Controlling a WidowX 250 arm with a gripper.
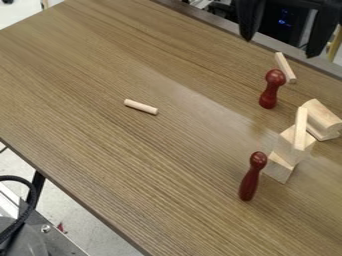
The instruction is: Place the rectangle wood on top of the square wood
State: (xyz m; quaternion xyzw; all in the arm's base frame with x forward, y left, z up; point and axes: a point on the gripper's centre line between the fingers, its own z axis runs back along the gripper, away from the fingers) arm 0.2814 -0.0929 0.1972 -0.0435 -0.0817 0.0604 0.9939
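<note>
My gripper (280, 47) hangs at the top right, open, its two fingers wide apart with nothing between them. A slim rectangular wood stick (301, 125) lies on top of a square wood block (291, 145) at the right. Under that block, a lower wood block (279, 168) shows at the front left. Another slim rectangular wood stick (285, 68) lies on the table below my gripper in the view, behind a red pin. Which stick the task means, I cannot tell.
Red pins stand behind (269, 90) and in front (251, 177) of the stack. A notched wood block (322, 119) is right of it. A small wooden cylinder (141, 107) lies mid-table (133, 160).
</note>
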